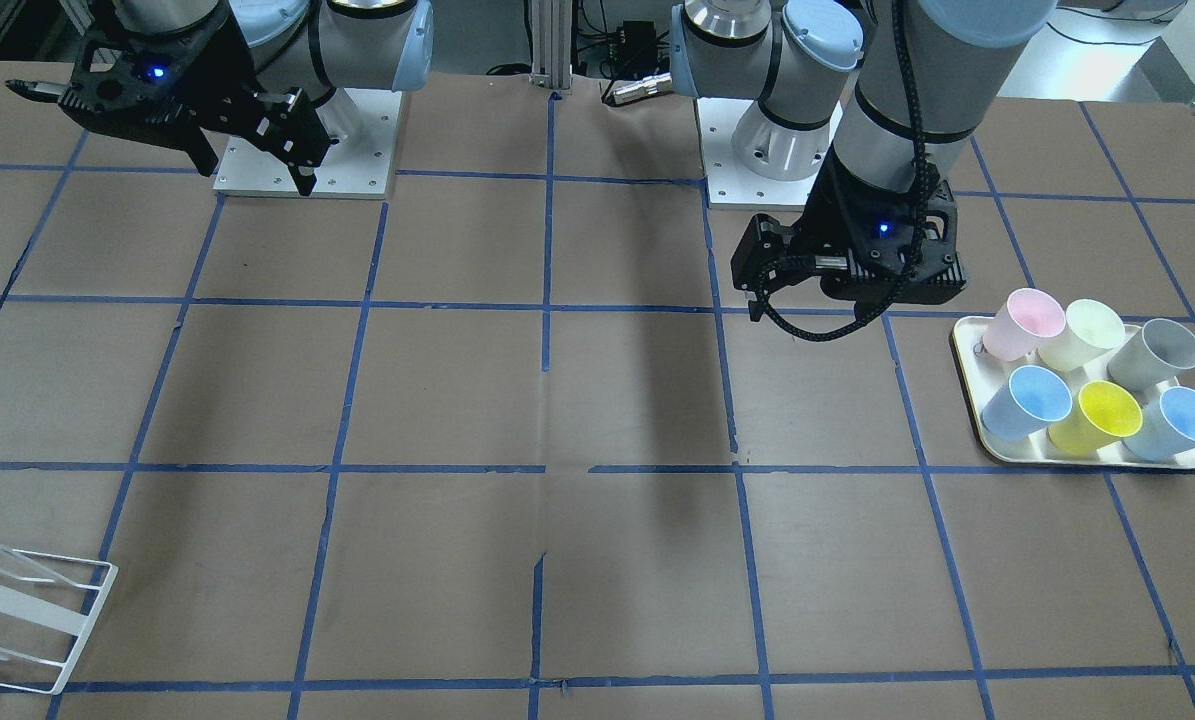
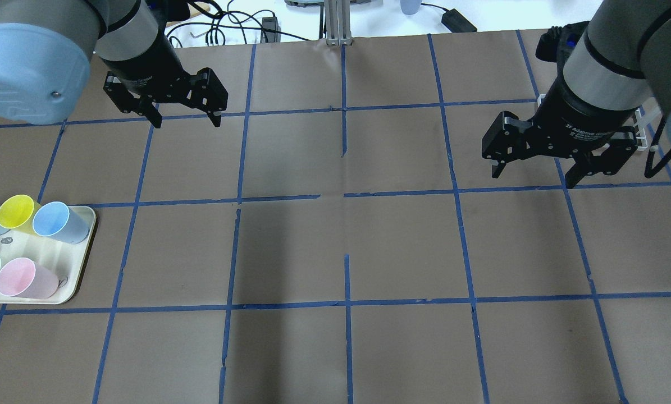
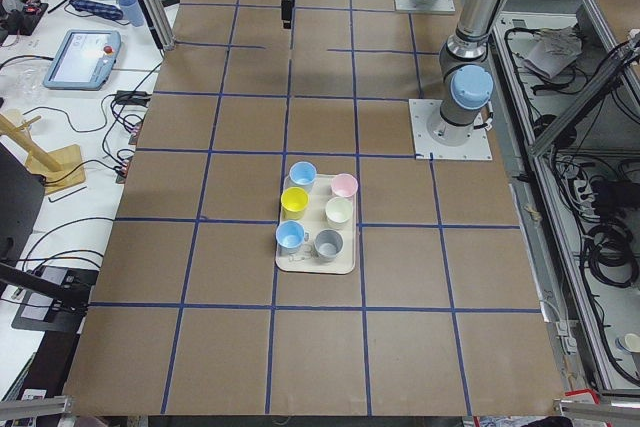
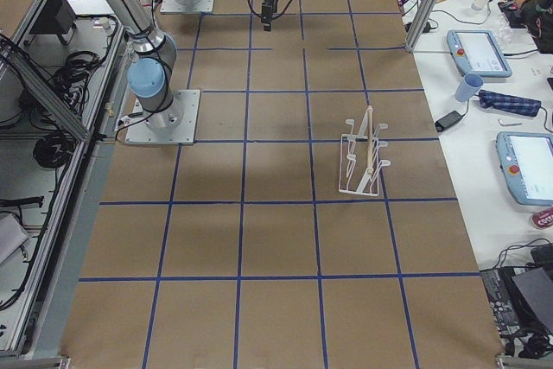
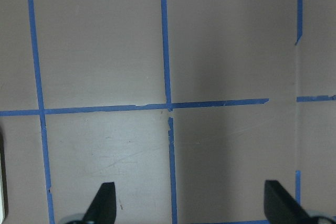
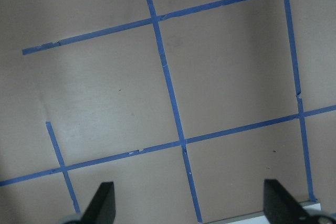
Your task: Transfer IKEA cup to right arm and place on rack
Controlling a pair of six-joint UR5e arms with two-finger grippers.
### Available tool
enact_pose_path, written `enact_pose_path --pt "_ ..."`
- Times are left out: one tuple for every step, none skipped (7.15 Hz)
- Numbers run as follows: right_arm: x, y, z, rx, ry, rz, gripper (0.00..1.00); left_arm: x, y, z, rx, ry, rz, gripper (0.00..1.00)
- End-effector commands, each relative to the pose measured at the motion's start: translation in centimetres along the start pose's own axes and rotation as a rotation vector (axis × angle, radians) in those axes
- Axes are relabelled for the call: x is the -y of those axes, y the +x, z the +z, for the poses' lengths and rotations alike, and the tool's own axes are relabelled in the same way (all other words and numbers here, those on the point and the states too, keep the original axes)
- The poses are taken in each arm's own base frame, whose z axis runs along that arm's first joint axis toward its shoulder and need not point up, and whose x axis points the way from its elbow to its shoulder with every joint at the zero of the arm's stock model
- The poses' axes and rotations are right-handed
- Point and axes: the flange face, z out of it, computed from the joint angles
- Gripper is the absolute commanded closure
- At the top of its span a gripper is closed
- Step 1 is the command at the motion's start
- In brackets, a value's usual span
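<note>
Brown taped bench (image 1: 597, 400): the IKEA cup (image 1: 1025, 322) stands on a tray (image 1: 962, 350) among five other cups (image 1: 1107, 410); left end effector (image 2: 187, 120) and right end effector (image 2: 533, 175) hang released, empty.

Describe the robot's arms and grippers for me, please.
The left arm and right arm are grey-silver with pale blue joint caps. The left gripper and right gripper are black and two-fingered. Each arm carries a long black cable.

Printed in white on the black body of the right end effector (image 2: 533, 177): "2F Adaptive", remainder too small to read. Faint marks on the tray (image 2: 81, 268), illegible.
</note>
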Motion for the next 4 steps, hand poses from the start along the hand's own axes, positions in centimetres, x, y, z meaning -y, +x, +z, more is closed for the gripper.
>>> enact_pose_path --pt "-0.23 0.03 0.0 -0.001 -0.002 -0.002 0.0 0.01 -0.03 0.01 0.002 0.001 0.0 0.0" --pt "-0.19 0.02 -0.36 0.0 0.004 -0.002 0.0 -0.02 -0.05 0.09 0.003 -0.001 0.0 0.0" --pt "-0.18 0.0 -0.38 0.002 0.006 -0.004 0.0 -0.02 -0.02 0.32 0.0 -0.005 0.0 0.0" --pt "-0.23 0.01 0.0 0.001 -0.002 -0.002 0.0 -0.08 -0.08 0.33 -0.001 -0.007 0.0 0.0"
